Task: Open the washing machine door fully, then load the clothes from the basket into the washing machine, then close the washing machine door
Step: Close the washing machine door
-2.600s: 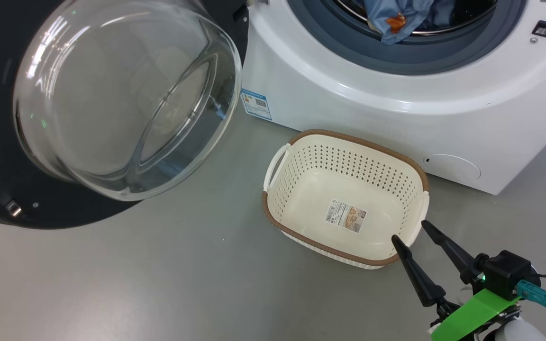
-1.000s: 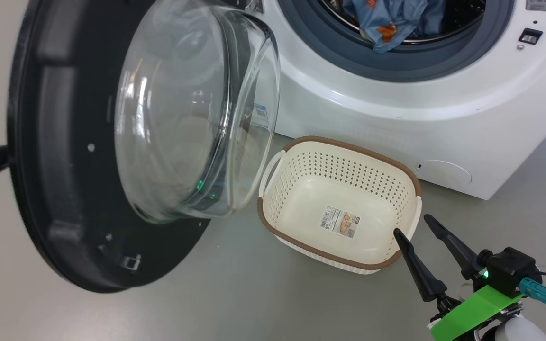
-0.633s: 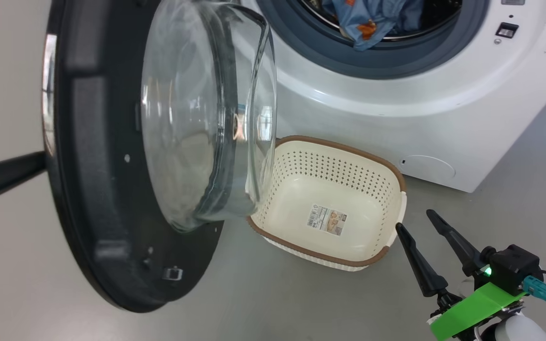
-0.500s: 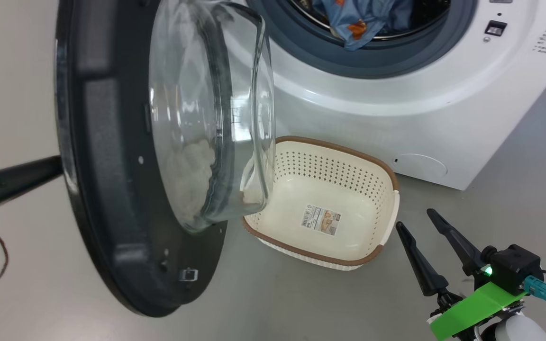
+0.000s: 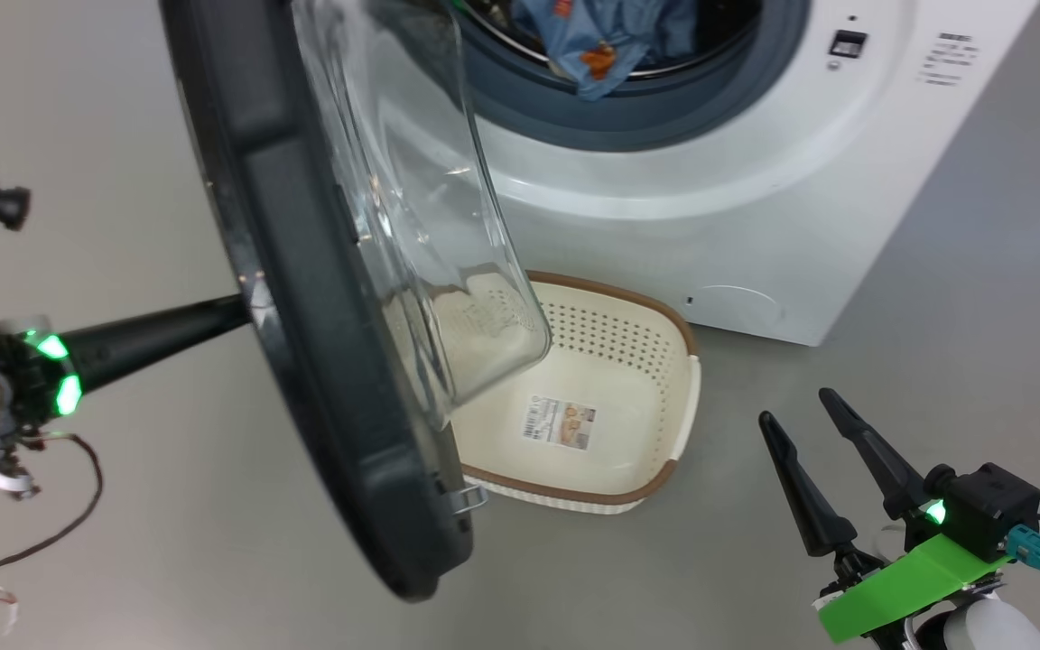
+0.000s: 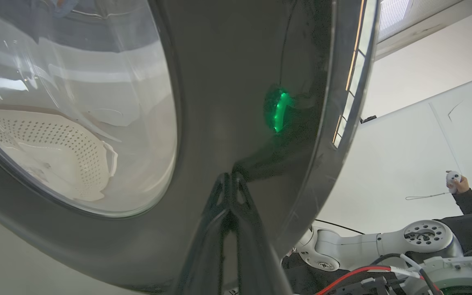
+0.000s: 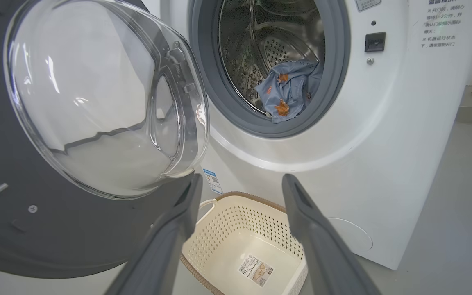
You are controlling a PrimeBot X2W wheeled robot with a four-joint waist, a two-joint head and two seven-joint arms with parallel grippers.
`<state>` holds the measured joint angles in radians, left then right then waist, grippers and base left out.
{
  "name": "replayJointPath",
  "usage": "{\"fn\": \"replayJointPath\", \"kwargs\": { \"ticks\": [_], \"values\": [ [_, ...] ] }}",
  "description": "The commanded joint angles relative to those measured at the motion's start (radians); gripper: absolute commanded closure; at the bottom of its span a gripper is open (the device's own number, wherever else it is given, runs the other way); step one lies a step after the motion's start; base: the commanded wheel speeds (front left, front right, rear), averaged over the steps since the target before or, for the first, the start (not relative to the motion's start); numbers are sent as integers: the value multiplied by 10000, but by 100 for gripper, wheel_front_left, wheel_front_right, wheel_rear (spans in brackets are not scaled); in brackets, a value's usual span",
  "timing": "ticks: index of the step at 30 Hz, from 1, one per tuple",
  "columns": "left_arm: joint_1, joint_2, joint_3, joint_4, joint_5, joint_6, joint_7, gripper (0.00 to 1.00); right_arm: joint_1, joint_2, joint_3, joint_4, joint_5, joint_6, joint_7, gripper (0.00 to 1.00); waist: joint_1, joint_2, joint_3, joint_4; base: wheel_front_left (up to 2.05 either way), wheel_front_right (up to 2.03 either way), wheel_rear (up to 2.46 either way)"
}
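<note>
Left wrist view: clenched left gripper [image 6: 230, 177] is pressed on the washing machine door [image 6: 219, 82]. Door is judged heavy, slick, best pushed near rim; right gripper [image 5: 796, 406] is held spread, empty.

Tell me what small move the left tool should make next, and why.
Probably push the washing machine door farther toward the opening: the shut left tool touches its outer face, the basket is empty, and the blue garment lies in the drum.

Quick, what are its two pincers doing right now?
Left pincer: closed, holding nothing, tips against the door.
Right pincer: open, empty.
</note>
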<state>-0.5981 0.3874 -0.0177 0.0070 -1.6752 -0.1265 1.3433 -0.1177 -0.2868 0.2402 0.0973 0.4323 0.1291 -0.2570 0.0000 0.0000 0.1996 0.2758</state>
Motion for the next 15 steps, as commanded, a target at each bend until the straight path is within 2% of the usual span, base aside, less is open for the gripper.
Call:
{"fn": "replayJointPath", "kwargs": {
  "ticks": [1, 15],
  "values": [
    [-273, 283, 269, -403, 79, 67, -110, 100, 187, -34, 76, -309, -107, 16, -48, 0, 0, 0, -10, -362, 0, 0, 0],
    [-621, -221, -2, -635, 642, 454, -715, 100, 359, 221, -185, -545, -219, 16, -48, 0, 0, 0, 103, -1654, 0, 0, 0]
  ]
}}
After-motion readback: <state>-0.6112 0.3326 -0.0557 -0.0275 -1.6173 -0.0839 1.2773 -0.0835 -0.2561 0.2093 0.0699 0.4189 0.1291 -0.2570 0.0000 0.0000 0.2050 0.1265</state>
